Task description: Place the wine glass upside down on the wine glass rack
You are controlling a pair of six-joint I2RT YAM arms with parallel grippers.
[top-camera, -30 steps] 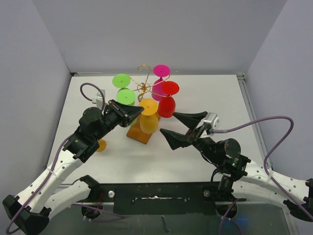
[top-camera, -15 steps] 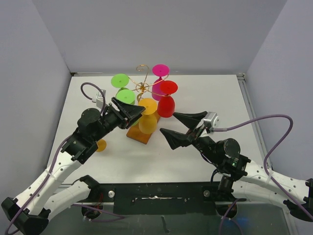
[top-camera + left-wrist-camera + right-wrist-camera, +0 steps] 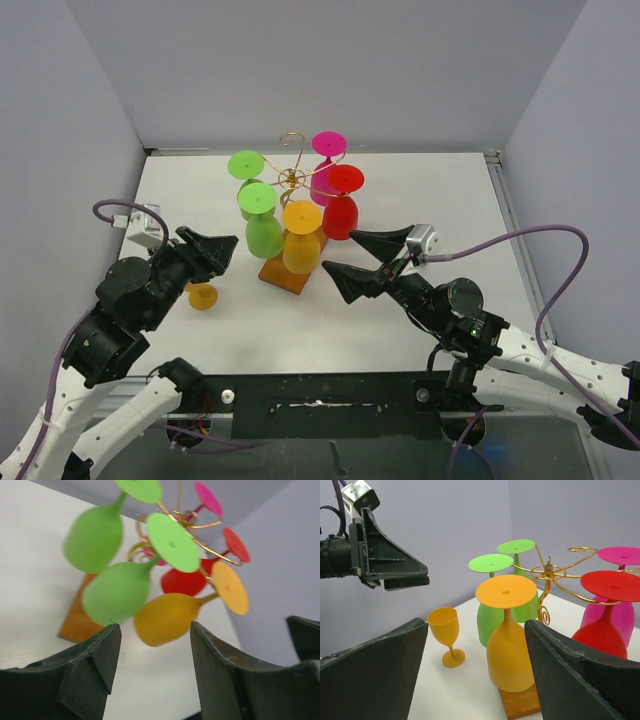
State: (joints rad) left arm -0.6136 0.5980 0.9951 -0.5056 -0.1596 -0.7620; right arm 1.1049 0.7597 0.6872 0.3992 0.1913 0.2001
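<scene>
The wine glass rack [image 3: 292,178] is a gold wire stand on a brown wooden base [image 3: 283,273]. Several glasses hang from it upside down. A green wine glass [image 3: 262,228] hangs at its left side, next to an orange one [image 3: 303,240]. My left gripper [image 3: 228,252] is open and empty, well to the left of that green glass [image 3: 116,592] and not touching it. My right gripper [image 3: 338,252] stands open and empty to the right of the base, facing the hanging orange glass [image 3: 509,652]. An orange wine glass [image 3: 203,295] stands upright on the table beside the left arm.
A second green glass [image 3: 246,165], a red one [image 3: 341,210] and a pink one [image 3: 328,160] also hang on the rack. Grey walls close in the white table [image 3: 420,200] at the back and both sides. A black rail [image 3: 320,390] runs along the near edge.
My left gripper opened, let go of the orange glass, which stays hanging on the rack, and drew back to the left. The right arm has barely moved.
</scene>
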